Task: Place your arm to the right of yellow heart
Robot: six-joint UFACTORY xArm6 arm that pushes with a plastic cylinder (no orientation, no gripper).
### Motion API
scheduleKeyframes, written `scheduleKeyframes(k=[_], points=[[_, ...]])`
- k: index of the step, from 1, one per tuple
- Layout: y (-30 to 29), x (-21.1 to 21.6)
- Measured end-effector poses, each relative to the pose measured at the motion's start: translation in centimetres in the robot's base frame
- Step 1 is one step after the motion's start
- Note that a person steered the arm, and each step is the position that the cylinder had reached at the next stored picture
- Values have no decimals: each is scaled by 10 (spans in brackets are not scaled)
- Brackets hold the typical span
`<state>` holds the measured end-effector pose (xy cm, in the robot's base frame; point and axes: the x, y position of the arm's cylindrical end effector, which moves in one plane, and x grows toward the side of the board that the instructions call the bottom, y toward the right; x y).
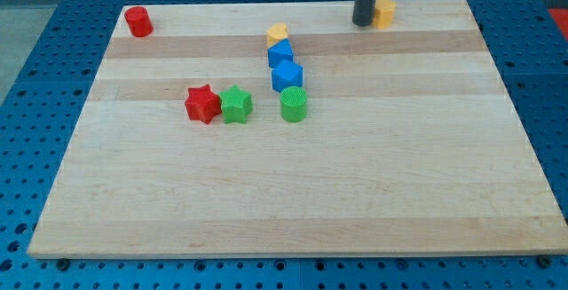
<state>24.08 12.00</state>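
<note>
The yellow heart (278, 34) lies near the top middle of the wooden board (293, 192). My tip (363, 23) rests on the board close to its top edge, well to the right of the yellow heart and slightly higher in the view. The tip stands right against the left side of a second yellow block (384, 11), whose shape I cannot make out. The rod rises out of the view's top.
Two blue blocks (280, 54) (287, 75) sit in a column just below the heart, with a green cylinder (294, 105) under them. A green star (236, 105) and a red star (202, 104) lie to the left. A red cylinder (138, 21) sits at the top left corner.
</note>
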Motion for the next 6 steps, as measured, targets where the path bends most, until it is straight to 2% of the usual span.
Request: scheduleKeyframes(k=[2, 3, 4, 5, 6], points=[[26, -12], [17, -12], [-31, -9], [-47, 37], [-47, 44]])
